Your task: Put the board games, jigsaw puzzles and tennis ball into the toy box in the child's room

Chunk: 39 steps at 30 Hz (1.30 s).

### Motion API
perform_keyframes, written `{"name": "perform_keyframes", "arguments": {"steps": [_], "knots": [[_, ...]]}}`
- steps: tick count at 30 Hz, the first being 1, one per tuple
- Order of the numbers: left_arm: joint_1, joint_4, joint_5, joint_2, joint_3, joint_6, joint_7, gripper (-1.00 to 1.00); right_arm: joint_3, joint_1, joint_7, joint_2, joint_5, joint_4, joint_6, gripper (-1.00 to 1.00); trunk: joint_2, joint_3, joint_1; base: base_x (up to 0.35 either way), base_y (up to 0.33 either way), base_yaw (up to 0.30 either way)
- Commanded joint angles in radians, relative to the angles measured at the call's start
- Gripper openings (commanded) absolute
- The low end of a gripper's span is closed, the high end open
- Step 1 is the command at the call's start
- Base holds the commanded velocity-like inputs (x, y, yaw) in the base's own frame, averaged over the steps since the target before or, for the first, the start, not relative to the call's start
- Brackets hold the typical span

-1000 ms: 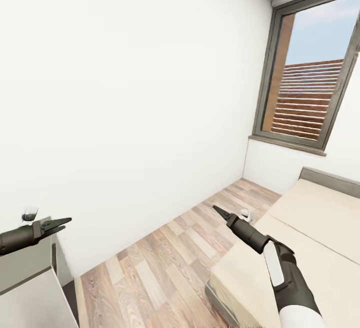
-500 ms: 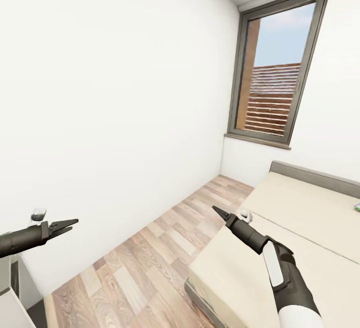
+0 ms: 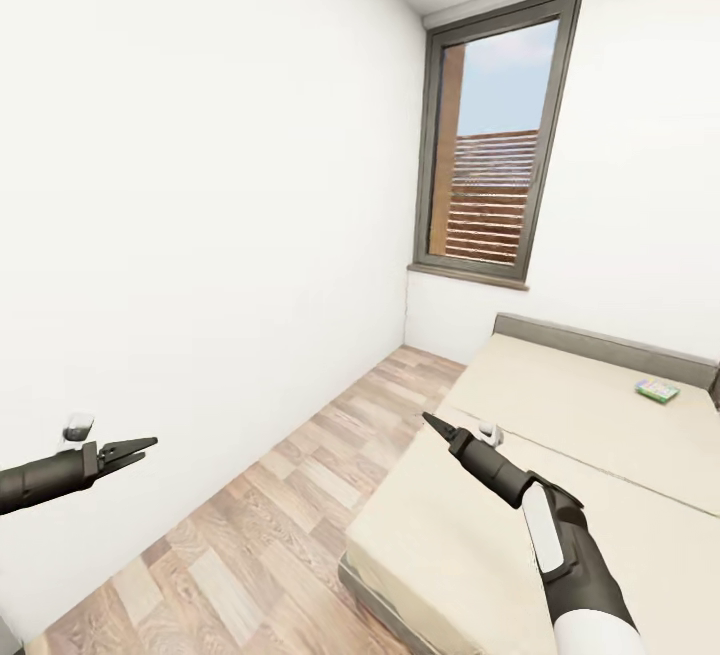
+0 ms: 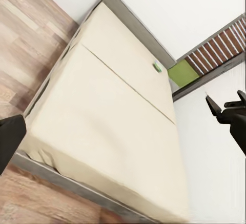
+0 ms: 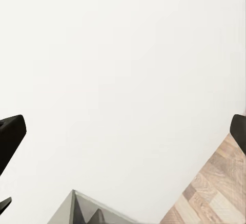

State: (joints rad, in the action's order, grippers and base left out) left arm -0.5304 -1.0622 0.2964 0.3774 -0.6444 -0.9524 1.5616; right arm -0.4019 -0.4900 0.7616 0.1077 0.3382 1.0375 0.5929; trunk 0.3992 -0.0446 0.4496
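Facing the bed [image 3: 560,455] from its foot corner, the head view showed one board game [image 3: 657,390], a small green-and-white box, lying far up the mattress near the grey headboard [image 3: 600,340], well apart from both arms. The left gripper [image 3: 128,452] hung over the wooden floor [image 3: 270,525] by the white wall [image 3: 200,185], its jaws looking slightly parted and empty; the right gripper [image 3: 436,424] pointed over the mattress edge with jaws open, holding nothing.

In the left wrist view the box [image 4: 157,68] sat small at the far side of the bed [image 4: 113,116], and the right gripper [image 4: 212,104] looked open.

The right wrist view showed blank wall [image 5: 123,70] and dark fingertips [image 5: 10,137] at both edges, so the jaws were open there.

The likely trouble was reach: the box lay deep on the bed, so stretching from here risked a weak pinch, or the base bumping the frame
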Motion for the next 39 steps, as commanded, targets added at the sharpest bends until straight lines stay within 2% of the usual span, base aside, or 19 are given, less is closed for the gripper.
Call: {"name": "perform_keyframes", "arguments": {"steps": [1,25,39], "knots": [[0.0,-0.001,0.01,0.0,-0.002,-0.01,0.009,1.0,-0.003,-0.001,0.002,0.001,0.004,-0.001,0.007,1.0,0.001,0.0,0.0,0.0,0.0,-0.277],[0.0,-0.001,0.01,0.0,-0.003,-0.011,0.009,1.0,-0.006,-0.001,-0.002,-0.006,0.004,-0.002,0.007,1.0,0.001,0.0,0.0,0.0,-0.001,-0.277],[0.0,-0.001,0.012,0.0,-0.001,-0.011,0.009,1.0,-0.008,-0.001,-0.018,-0.008,0.004,-0.029,0.007,1.0,0.001,0.0,0.0,0.0,-0.112,-0.277]]}}
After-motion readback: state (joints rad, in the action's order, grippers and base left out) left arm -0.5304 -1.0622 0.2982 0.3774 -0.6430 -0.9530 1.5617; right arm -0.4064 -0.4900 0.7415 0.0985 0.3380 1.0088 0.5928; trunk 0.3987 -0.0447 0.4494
